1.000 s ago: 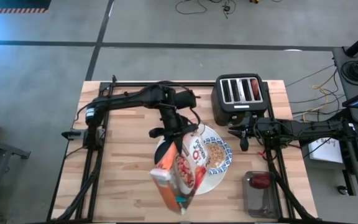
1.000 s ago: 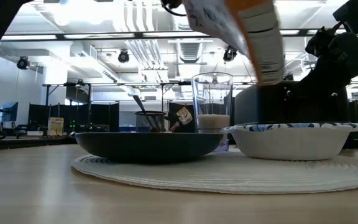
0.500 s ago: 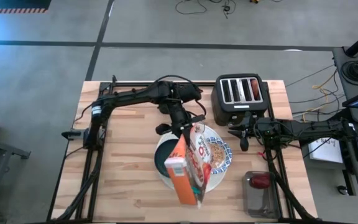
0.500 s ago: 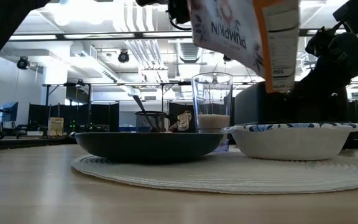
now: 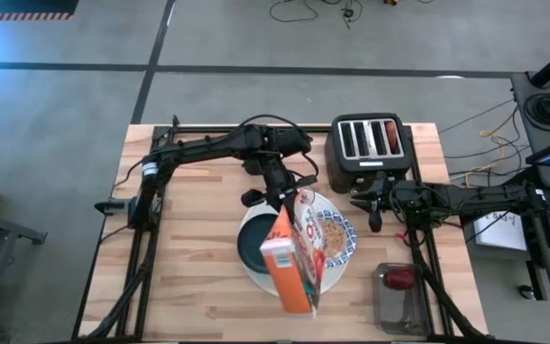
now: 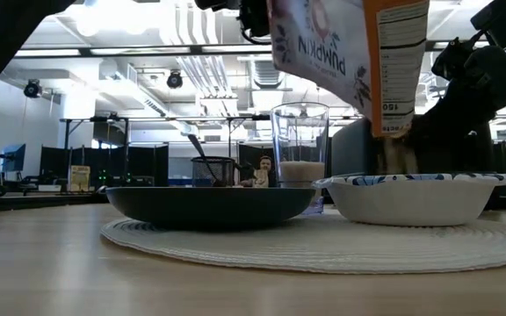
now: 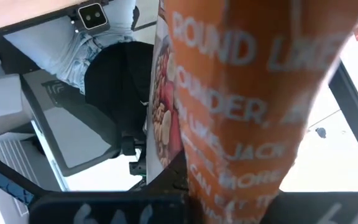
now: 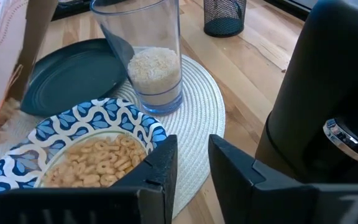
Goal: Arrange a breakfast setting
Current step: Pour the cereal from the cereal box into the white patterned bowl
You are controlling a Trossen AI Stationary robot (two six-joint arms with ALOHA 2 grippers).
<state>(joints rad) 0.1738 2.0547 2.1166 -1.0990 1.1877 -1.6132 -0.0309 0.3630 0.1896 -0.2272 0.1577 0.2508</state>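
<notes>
While the left gripper (image 5: 287, 203), clamped on a tipped cereal box (image 5: 295, 253), pours into the patterned bowl (image 5: 333, 239) just below, a steady tilt should prevent spills; the right gripper (image 8: 188, 158), fingers slightly apart, waits beside the bowl.

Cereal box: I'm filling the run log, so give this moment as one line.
left gripper: shut on cereal box, tipped over bowl | bowl: holds cereal rings | right gripper: waits beside toaster
</notes>
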